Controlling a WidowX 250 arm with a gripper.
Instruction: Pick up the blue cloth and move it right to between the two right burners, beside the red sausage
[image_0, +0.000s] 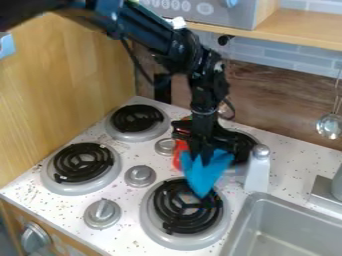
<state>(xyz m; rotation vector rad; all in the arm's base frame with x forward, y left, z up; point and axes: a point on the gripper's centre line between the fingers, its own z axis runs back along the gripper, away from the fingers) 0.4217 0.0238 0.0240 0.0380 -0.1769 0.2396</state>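
One blue cloth (207, 171) noted, gripped in the closed claw (207, 154). It hangs point down, its lower tip over the black coil burner (186, 206) nearest the camera, beside the sink (230, 245). A red item (178, 154), partly hidden and not identifiable, sits just left of the claw in the camera view. Three further coil burners are fitted to the speckled white surface (41, 206), one partly behind the claw. Three round knobs stand between the burners. A white upright piece (258, 172) stands right of the cloth.
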